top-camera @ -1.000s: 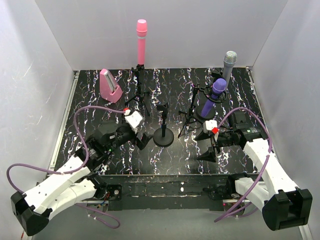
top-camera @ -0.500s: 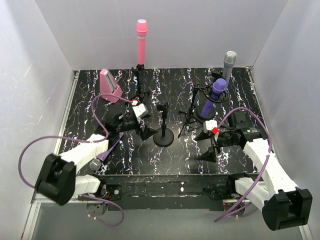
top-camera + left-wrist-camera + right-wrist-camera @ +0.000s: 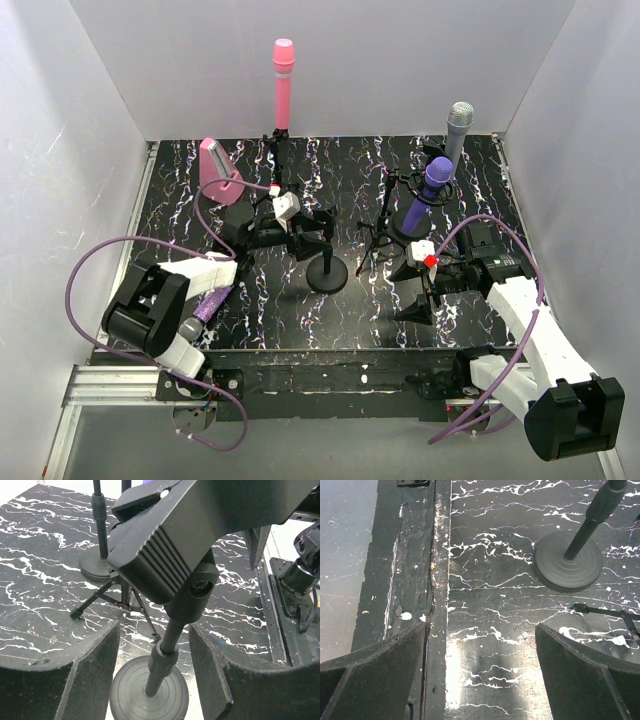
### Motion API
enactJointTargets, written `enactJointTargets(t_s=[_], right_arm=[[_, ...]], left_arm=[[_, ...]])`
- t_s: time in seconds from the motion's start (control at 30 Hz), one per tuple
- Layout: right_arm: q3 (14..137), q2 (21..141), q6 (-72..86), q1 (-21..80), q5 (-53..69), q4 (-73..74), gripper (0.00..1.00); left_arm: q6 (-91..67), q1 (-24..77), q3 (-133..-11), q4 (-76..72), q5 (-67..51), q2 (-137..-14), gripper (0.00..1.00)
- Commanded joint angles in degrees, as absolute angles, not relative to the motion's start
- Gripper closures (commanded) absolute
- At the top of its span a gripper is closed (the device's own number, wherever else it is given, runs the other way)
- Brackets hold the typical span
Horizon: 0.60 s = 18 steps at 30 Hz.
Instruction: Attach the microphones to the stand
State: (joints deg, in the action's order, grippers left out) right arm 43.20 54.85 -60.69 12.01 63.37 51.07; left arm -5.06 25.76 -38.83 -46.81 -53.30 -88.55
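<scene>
**rigwatcher:** White walls [image 3: 400, 60] all round, black marbled table [image 3: 350, 160] in the middle. Left claw [image 3: 154, 626] is hovering at the middle stand [image 3: 167, 645] with its jaws standing roughly half open. One finger [image 3: 85, 675] is sitting on each side of the pole. I'm seeing table through the gap on both sides, so it isn't pinching anything. The stand's clip [image 3: 160, 545] is looming right above the fingers.

**tapehead:** And where are the mics sitting?

**rigwatcher:** Glitter mic [image 3: 208, 303] is lying flat near the table's front left corner. It's tucked under the left arm [image 3: 195, 272], nearer the front than that claw. Pink mic [image 3: 283, 85] is standing upright on the back stand [image 3: 277, 150], just past the claw. Purple mic [image 3: 432, 188] and grey mic [image 3: 459, 125] are perching up off the table at back right. The purple one is tilting and the grey one is poking up just behind it.

**tapehead:** Right side doing anything?

**rigwatcher:** Right claw [image 3: 480, 645] is hanging low over the front of the table, jaws spread wide. It's holding nothing and touching nothing I can make out. The middle stand's round base [image 3: 568, 562] is showing ahead of it, well clear of the fingers. In the overhead view the purple mic is standing near that claw, toward the back.
</scene>
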Motion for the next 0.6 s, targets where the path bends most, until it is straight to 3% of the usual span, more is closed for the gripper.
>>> enactJointTargets(t_s=[0.0, 0.03, 0.3, 0.43, 0.57], right_arm=[[43.3, 55.4, -61.6, 11.8, 64.8, 51.8, 0.02], [43.3, 55.5, -61.6, 11.8, 64.6, 51.8, 0.02], [43.2, 55.6, -61.3, 11.8, 64.0, 51.5, 0.02], [43.2, 55.5, -61.3, 11.7, 63.9, 51.4, 0.02], [43.3, 55.6, -61.2, 11.7, 63.8, 51.3, 0.02]], left_arm=[[-9.4, 26.5, -39.6, -55.1, -55.4, -90.3, 0.45], [-10.2, 26.5, -39.6, -56.2, -55.6, -90.8, 0.46], [-14.1, 27.1, -37.2, -61.7, -53.1, -89.2, 1.0], [-3.7, 28.5, -34.3, -48.6, -40.2, -77.3, 1.0], [7.6, 35.9, -34.4, -31.2, -16.7, -65.2, 1.0]])
